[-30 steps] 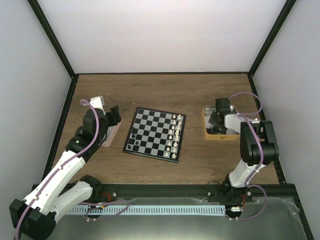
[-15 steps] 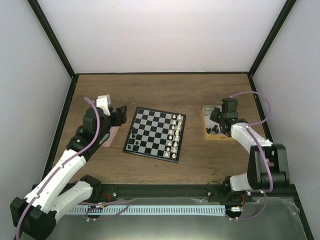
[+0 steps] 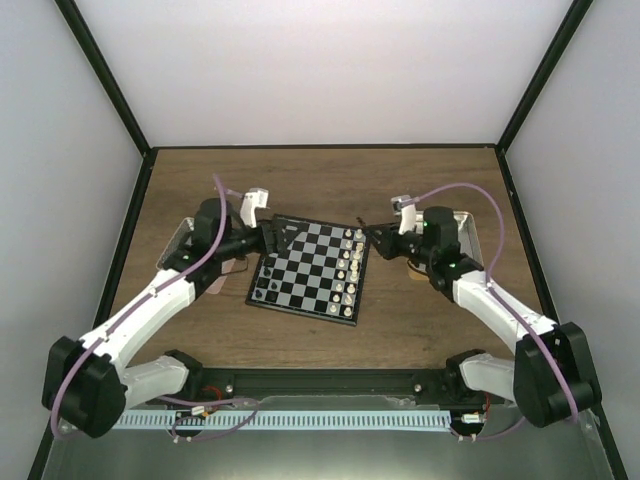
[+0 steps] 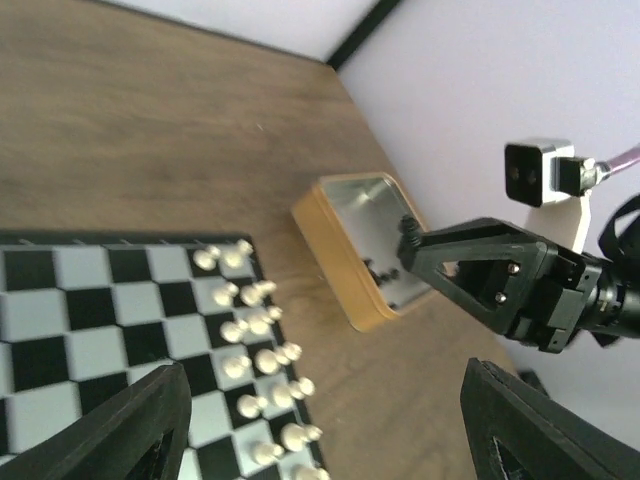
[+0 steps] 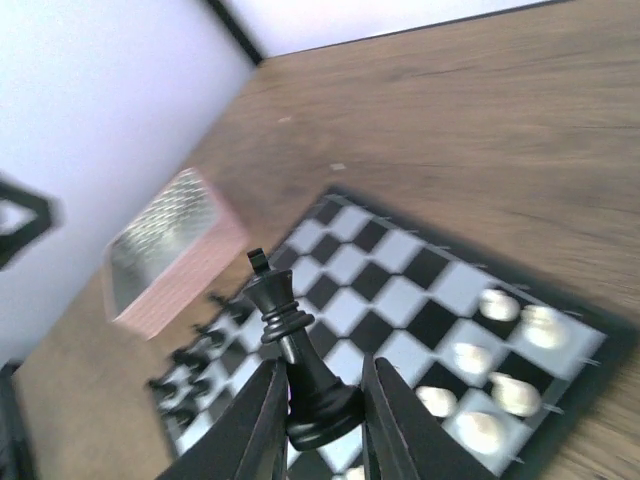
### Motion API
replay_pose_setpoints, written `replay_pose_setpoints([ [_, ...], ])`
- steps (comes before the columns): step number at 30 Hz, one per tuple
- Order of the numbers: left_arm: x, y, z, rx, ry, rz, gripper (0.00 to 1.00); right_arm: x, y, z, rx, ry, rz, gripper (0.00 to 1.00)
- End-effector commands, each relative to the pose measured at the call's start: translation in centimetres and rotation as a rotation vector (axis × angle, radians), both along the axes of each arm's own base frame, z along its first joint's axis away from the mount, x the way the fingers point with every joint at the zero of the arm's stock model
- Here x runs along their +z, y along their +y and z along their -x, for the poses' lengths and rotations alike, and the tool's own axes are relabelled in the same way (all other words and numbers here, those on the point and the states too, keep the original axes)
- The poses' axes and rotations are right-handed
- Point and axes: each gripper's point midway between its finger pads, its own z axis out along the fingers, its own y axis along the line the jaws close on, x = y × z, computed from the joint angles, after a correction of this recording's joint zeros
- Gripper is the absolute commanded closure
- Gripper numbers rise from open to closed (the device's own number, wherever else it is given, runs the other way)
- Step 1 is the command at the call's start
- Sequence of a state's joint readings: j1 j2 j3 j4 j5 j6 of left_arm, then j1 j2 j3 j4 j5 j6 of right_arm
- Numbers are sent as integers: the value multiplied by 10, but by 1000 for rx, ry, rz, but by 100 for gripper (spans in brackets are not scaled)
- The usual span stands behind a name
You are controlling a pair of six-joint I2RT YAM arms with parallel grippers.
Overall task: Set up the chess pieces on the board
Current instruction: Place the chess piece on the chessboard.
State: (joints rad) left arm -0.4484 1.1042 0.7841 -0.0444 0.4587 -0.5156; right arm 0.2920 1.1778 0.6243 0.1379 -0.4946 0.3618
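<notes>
The right end effector (image 5: pixel 322 395) is clamping a light, rigid, probably slippery black chess piece (image 5: pixel 292 340) by its broad base, while the left end effector (image 4: pixel 328 415) is hanging with its fingers apart.

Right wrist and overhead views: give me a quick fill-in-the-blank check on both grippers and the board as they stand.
1. The right gripper is shut on a ___ chess piece.
2. The left gripper is ___ and holds nothing.
3. In the overhead view, the white chessmen stand in two columns along the ___ side of the board.
Missing words: black; open; right.
</notes>
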Motion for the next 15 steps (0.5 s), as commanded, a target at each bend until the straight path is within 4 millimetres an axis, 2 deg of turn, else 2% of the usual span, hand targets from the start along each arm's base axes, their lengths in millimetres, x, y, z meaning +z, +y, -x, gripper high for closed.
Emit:
replay_pose_setpoints([
  [1, 10, -35, 16, -166, 80, 115, 24, 28, 49, 37, 269, -111, -69, 84],
  [3, -1, -43, 16, -178, 132, 118, 24, 34, 64, 53, 349, -126, -84, 84],
  [7, -9, -58, 19, -243, 191, 155, 25, 36, 85, 73, 431, -140, -83, 84],
  [15, -6, -69, 26, -301, 239, 227, 33, 35, 100, 87, 504, -141, -81, 83],
])
